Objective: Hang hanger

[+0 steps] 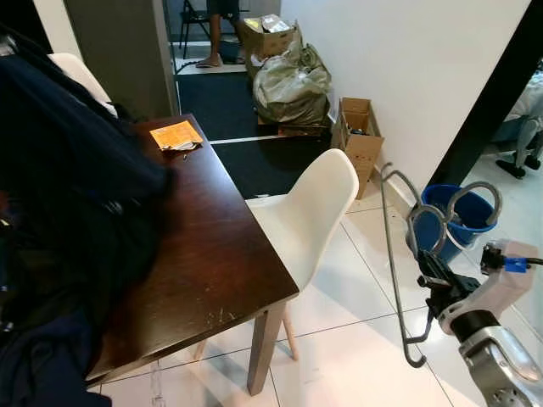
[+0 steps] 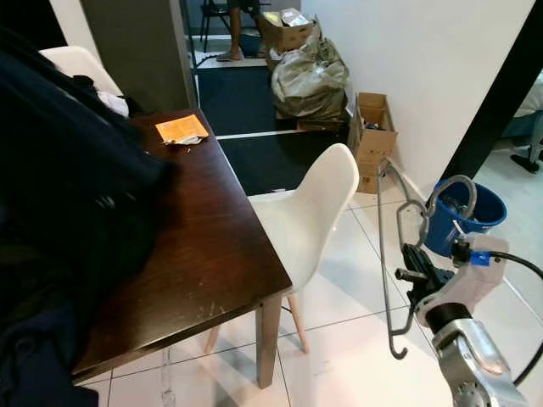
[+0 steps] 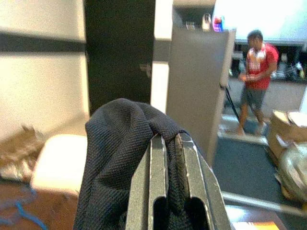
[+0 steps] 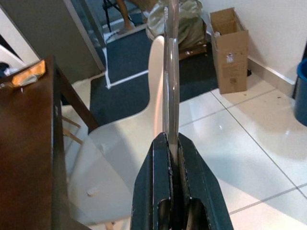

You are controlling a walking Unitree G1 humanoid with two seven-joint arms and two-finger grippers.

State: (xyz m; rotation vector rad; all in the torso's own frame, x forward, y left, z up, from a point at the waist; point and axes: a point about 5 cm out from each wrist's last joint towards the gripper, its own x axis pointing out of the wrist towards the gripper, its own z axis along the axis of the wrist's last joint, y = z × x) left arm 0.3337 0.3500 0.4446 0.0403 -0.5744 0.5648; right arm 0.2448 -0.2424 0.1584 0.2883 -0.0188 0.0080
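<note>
The right gripper [image 1: 434, 284] has its jaws pinching a grey wire hanger [image 1: 392, 246]. The hanger's long bar runs up and down past the jaws, with one bent end hanging below them and the curved hook end [image 1: 475, 199] looping above and beyond them, over a blue bucket [image 1: 458, 216]. In the right wrist view the bar [image 4: 171, 72] rises straight out from between the pressed-together jaws, thin and glossy.

The left gripper [image 3: 170, 189] has its jaws pinching a fold of dark knitted garment [image 3: 122, 143], whose bulk hangs over the edge of the dark wooden table [image 1: 208, 254] on that side.

No rail or peg to receive the hanger can be made out; ahead of the right jaws are only a white chair [image 1: 310, 212], tiled floor, a cardboard box [image 1: 361, 136] and the wall. So the step in hand looks like carrying the hanger toward wherever it goes, or toward the garment.

To do it well, keep the pinch firm: a smooth wire held at a single point will tend to pivot and swing in the jaws. Carry it slowly, keep the lower bent end off the chair back and table edge, and turn the wrist so the hook end leads when it meets its support.
</note>
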